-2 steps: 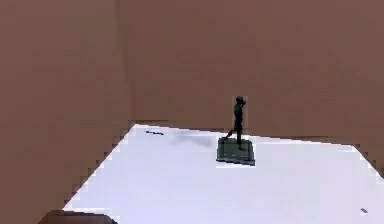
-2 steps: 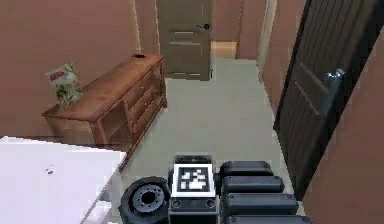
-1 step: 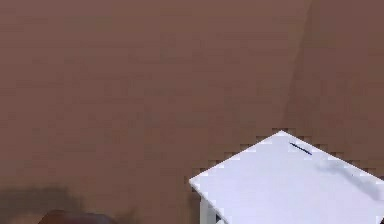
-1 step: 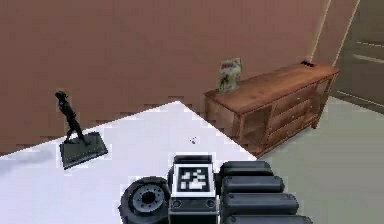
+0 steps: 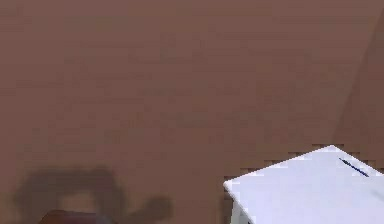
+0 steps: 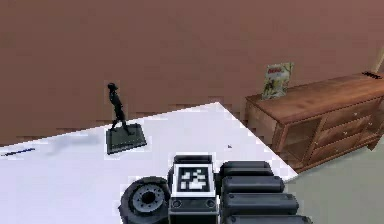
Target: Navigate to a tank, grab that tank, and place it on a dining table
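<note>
A white table spreads across the arm side view's lower left. On it stands a small dark statue of a figure on a square dark base. The arm's dark segments lie along the bottom edge, with a white marked square at their end. Left of that square sits the gripper's dark rounded body, low over the white tabletop. Its far end cannot be made out, so I cannot tell whether it holds anything. In the forward view the white table's corner shows at the lower right.
A wooden sideboard with drawers stands against the brown wall at the arm side view's right, with a small upright picture on top. A thin dark item lies near the table's edge. A brown wall faces the forward view.
</note>
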